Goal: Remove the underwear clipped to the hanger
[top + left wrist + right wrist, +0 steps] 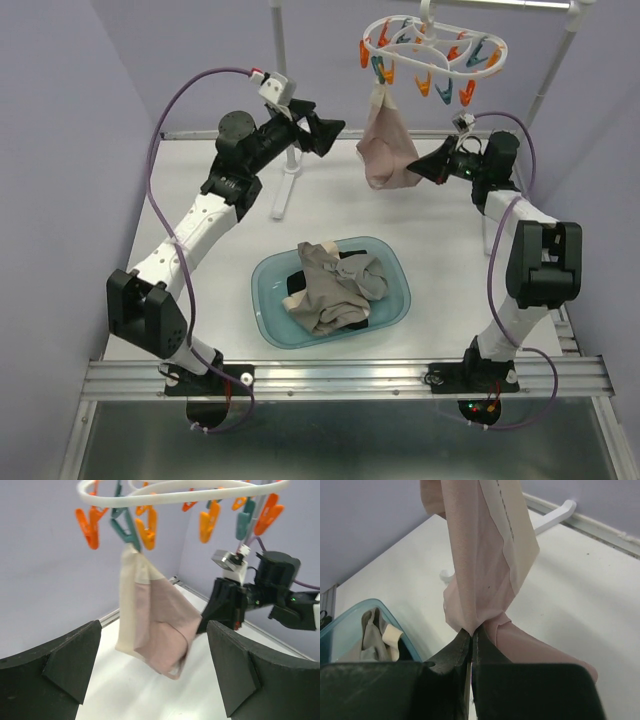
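Right wrist close-up: right gripper [471, 637] clamped tight on pink underwear [475, 555]. Left wrist view adds: left gripper [152, 635] gaping, empty, below the hanger [125, 502].

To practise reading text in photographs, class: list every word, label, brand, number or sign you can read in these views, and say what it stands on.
No text can be read in any of the three views.
Faint dark marks on the pale band of the pink underwear, right wrist view: too blurred to read.
Hanger and basin: no lettering visible.
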You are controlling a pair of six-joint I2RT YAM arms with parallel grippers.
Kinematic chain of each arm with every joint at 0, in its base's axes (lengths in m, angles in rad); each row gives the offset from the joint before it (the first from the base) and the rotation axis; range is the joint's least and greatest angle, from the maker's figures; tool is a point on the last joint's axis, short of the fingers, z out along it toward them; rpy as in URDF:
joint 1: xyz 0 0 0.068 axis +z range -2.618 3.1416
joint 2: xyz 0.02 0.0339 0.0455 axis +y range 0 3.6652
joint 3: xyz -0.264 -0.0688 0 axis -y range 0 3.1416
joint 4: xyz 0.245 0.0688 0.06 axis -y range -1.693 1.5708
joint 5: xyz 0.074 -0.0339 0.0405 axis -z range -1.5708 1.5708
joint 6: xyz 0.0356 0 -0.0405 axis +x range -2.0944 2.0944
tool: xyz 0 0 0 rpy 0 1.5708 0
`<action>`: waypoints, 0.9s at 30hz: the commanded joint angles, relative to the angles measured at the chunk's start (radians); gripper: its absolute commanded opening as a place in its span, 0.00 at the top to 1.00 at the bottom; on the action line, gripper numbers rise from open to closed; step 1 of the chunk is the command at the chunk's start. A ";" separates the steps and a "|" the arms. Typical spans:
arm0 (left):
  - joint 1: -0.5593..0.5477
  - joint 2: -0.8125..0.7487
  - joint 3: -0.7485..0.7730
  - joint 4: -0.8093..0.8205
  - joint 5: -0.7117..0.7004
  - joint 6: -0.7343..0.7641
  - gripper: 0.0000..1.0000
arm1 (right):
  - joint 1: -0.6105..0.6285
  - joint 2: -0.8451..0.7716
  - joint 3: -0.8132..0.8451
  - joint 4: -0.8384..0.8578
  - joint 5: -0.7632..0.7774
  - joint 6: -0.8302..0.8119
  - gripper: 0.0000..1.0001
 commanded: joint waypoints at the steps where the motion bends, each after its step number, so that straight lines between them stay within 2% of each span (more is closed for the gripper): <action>1: 0.047 0.043 0.072 0.111 0.117 -0.091 0.02 | -0.005 -0.088 -0.050 -0.005 -0.045 -0.036 0.99; 10: 0.041 0.259 0.284 0.168 0.089 -0.149 0.14 | -0.005 -0.123 -0.063 -0.008 -0.042 -0.018 0.99; 19: 0.016 0.422 0.492 0.164 0.059 -0.160 0.18 | -0.004 -0.130 -0.072 -0.007 -0.042 -0.004 1.00; 27: -0.004 0.505 0.565 0.162 0.027 -0.162 0.21 | -0.004 -0.133 -0.074 -0.007 -0.050 0.000 0.99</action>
